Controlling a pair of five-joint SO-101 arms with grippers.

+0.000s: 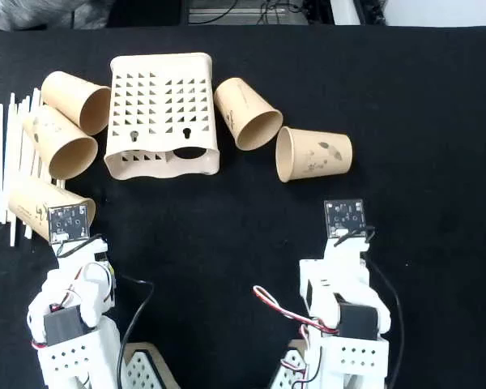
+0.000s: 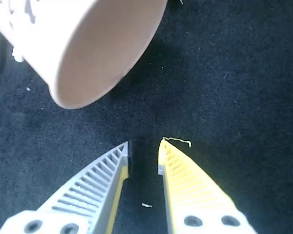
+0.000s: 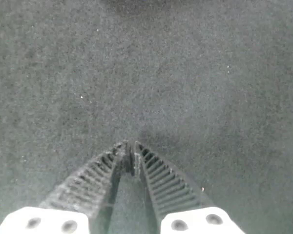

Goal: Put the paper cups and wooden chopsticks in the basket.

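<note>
Waiting arms: left arm (image 1: 69, 312) and right arm (image 1: 344, 304) sat folded at the near edge of the table (image 1: 421, 97), neither holding anything.
Left gripper (image 2: 144, 146): jaws a narrow gap apart, empty, tips aimed at bare cloth just short of the nearest cup (image 2: 88, 48).
Right gripper (image 3: 132, 148): jaws together, nothing between them, over bare cloth.
Paper cups: five, all on their sides. Three lay left of the basket (image 1: 75, 101) (image 1: 58, 142) (image 1: 40, 207) and two right of it (image 1: 247, 113) (image 1: 313, 154).
Wooden chopsticks (image 1: 8, 150): pale bundle at the far left, partly under the left cups.
Basket (image 1: 162, 113): between the two cup groups, seemingly lying with a perforated wall upward, though its opening was hard to make out.
Step in hand: judged the very start, first pick not yet made, no cup seen inside the basket.
Next move: likely calls for the left jaws to widen, close over the nearest cup's rim, then carry it to the basket's opening.
</note>
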